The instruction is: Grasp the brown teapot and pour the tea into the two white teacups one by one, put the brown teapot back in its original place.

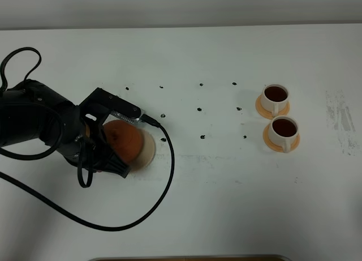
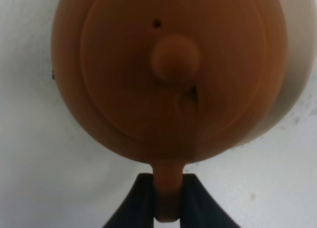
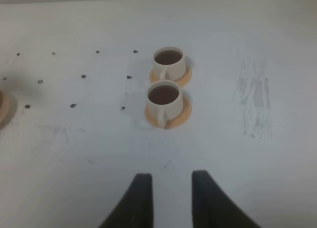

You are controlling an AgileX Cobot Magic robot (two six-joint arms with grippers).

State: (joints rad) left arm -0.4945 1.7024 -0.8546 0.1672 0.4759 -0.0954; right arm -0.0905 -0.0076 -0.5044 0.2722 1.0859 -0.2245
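The brown teapot (image 1: 124, 140) sits over the pale beige coaster (image 1: 148, 150) at the table's left; I cannot tell whether it rests on it. In the left wrist view the teapot (image 2: 168, 74) fills the frame, lid knob up, and the coaster (image 2: 297, 74) peeks out on one side. My left gripper (image 2: 168, 203) is shut on the teapot's loop handle. The two white teacups (image 1: 276, 95) (image 1: 284, 129) stand on orange saucers at the right, both holding dark tea. They also show in the right wrist view (image 3: 169, 62) (image 3: 164, 100). My right gripper (image 3: 171, 198) is open and empty, well short of the cups.
The left arm (image 1: 39, 122) and its black cable (image 1: 167, 176) loop over the table's left front. Small black dots (image 1: 199, 110) mark the white tabletop between teapot and cups. Grey scuff marks (image 1: 339, 116) lie right of the cups.
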